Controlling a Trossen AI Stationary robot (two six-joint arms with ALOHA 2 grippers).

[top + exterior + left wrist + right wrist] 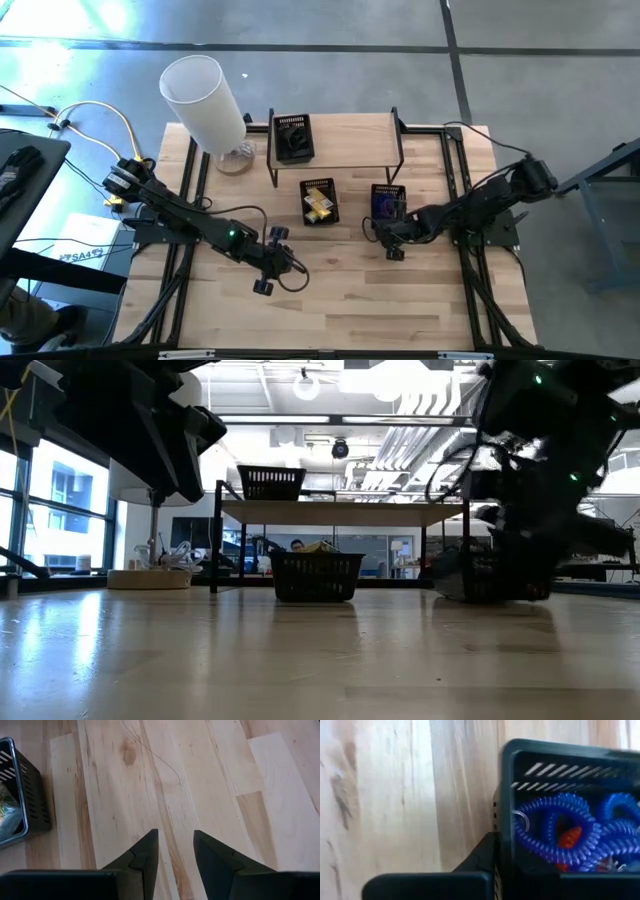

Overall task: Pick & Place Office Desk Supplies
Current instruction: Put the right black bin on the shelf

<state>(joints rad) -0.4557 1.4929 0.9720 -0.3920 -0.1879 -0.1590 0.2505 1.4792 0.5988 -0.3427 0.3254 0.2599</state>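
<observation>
Blue coiled plastic band loops [560,832], with a red-orange one among them, lie in a small black mesh basket [389,203] right of table centre. Right gripper [392,247] sits at that basket's near edge, fingers closed, the rim pinched between them. Yellow blocks fill the middle black basket [319,200]. Left gripper [270,265] hovers over bare wooden table [330,300], fingers parted, empty.

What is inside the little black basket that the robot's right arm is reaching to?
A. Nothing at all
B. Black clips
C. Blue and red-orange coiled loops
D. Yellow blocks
C. The right wrist view looks straight into the black basket and shows it filled with blue coiled loops and a red-orange one among them.
</observation>
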